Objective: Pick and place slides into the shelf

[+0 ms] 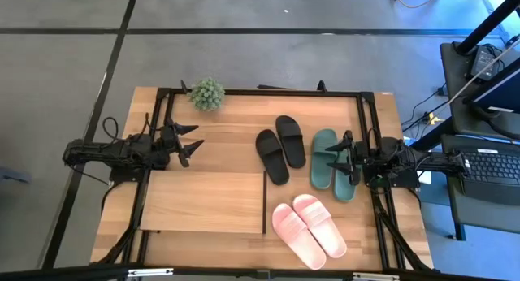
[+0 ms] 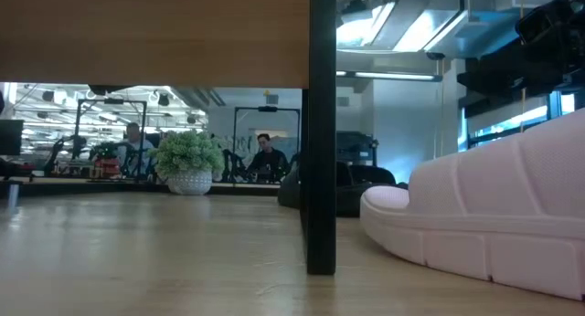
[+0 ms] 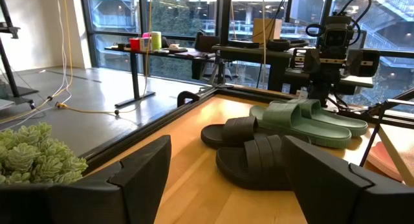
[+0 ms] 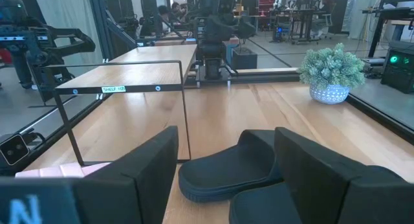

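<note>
Three pairs: all slides sit on the tabletop (image 1: 244, 135), none in the shelf.
Pink slides (image 1: 309, 224): nearest pair, front right of the table, side by side, just right of the shelf's front corner; one fills the right of the low view.
Shelf (image 1: 203, 202): front left, flat top board bare, thin black divider (image 2: 321, 124) at its right end.
Green slides (image 1: 333, 169): right of centre, side by side, directly under the right gripper.
Black slides (image 1: 280, 148): mid-table, just left of the green pair, angled, not touching them.
Right gripper (image 1: 341, 161): over the green slides, fingers partly open, nothing between them.
Left gripper (image 1: 192, 143): left side, behind the shelf, fingers partly open, holding nothing.
Potted plant (image 1: 206, 93): far edge, beyond the left gripper.
Background: people seated in the room behind the table, low view.
</note>
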Robot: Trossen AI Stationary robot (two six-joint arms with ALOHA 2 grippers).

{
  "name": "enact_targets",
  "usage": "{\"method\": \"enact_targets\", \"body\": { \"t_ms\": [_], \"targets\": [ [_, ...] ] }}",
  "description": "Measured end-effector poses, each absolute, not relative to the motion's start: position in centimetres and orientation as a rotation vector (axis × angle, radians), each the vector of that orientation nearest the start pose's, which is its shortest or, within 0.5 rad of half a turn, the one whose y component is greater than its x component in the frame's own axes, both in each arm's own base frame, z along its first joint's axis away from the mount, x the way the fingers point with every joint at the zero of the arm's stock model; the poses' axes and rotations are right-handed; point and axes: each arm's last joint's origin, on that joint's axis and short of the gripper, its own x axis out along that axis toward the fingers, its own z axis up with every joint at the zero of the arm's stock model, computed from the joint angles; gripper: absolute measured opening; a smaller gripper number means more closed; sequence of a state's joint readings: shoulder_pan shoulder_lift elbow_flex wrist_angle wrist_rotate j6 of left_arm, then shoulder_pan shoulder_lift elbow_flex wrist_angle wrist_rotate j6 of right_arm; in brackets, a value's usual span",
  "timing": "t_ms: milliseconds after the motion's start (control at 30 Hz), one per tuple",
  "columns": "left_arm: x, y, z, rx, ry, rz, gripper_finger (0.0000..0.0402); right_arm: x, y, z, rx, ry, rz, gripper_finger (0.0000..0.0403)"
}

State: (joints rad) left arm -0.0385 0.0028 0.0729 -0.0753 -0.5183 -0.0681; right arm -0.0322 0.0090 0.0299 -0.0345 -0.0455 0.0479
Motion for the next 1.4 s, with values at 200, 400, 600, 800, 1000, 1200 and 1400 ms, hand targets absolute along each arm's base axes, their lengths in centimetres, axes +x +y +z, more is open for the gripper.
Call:
{"method": "enact_targets", "body": {
  "t_ms": [200,400,600,800,1000,1200,1400],
  "targets": [
    [8.95,1.09,18.08,-0.065,-0.012,0.48,0.0284,9.64,-0.18,16.96,0.048,0.014,0.013,0.0256],
    [8.96,1.09,18.08,-0.065,-0.012,0.48,0.0284,9.64,-0.18,16.97,0.048,0.014,0.013,0.0256],
    [8.96,1.09,18.08,-0.065,-0.012,0.48,0.0284,9.64,-0.18,16.97,0.048,0.014,0.013,0.0255],
    [8.96,1.09,18.07,-0.065,-0.011,0.48,0.0284,9.64,-0.18,16.97,0.048,0.014,0.013,0.0255],
    [8.96,1.09,18.09,-0.065,-0.012,0.48,0.0284,9.64,-0.18,16.97,0.139,0.014,0.012,0.0255],
    [8.96,1.09,18.07,-0.065,-0.011,0.48,0.0284,9.64,-0.18,16.97,0.192,0.015,0.01,0.0256],
    [8.96,1.09,18.08,-0.065,-0.011,0.48,0.0284,9.64,-0.18,16.97,0.205,0.015,0.011,0.0255]
  ]
}}
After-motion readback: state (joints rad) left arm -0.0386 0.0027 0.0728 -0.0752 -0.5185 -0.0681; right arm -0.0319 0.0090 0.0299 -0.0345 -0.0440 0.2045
